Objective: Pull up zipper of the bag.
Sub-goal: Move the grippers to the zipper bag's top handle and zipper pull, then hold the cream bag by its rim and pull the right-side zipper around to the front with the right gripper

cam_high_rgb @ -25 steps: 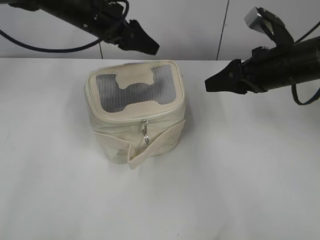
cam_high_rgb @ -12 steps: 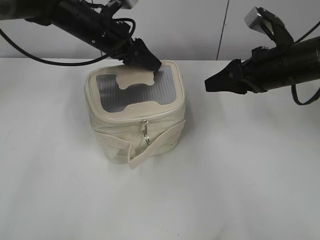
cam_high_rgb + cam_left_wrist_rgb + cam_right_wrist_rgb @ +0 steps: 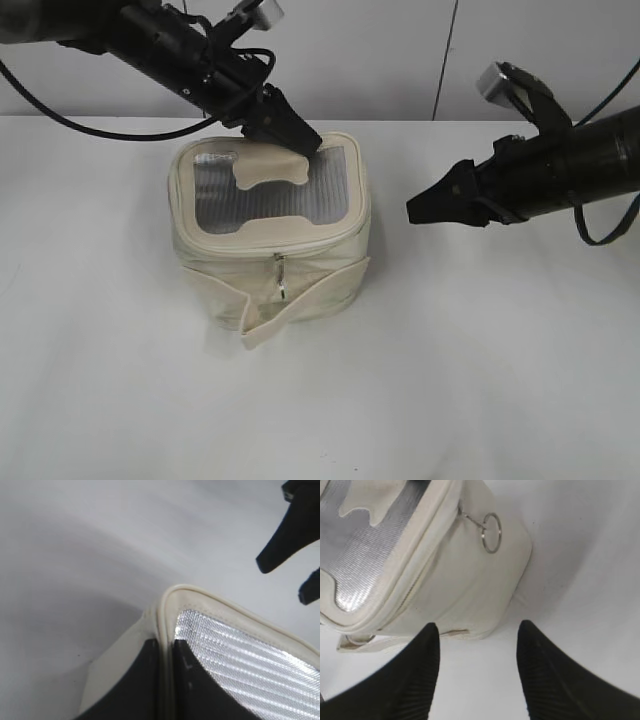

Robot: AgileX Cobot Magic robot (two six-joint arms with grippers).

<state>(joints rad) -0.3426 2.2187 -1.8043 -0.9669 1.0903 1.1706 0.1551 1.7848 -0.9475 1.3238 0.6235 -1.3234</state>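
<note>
The cream bag [image 3: 320, 262] stands mid-table with its grey mesh top up. Its zipper track [image 3: 262, 244] runs under the top rim, and a silver ring pull [image 3: 281, 277] hangs on the front face. My left gripper [image 3: 304, 143] is shut on the bag's back rim; in the left wrist view the fingers [image 3: 142, 680] pinch the cream rim piping [image 3: 165, 615] beside the mesh [image 3: 240, 650]. My right gripper [image 3: 414, 210] is open and empty, hovering to the right of the bag. In the right wrist view its gripper [image 3: 477, 630] faces the bag [image 3: 465, 590] and a ring pull [image 3: 490, 539].
The bag's loose strap end [image 3: 256, 330] sticks out at the front bottom. The white table [image 3: 480, 380] meets a pale wall behind. The right gripper's fingers show at the top right of the left wrist view [image 3: 287, 535].
My left gripper came down from above the bag and closed on its back rim. The bag shifted and squashed slightly. My right gripper sank a little.
</note>
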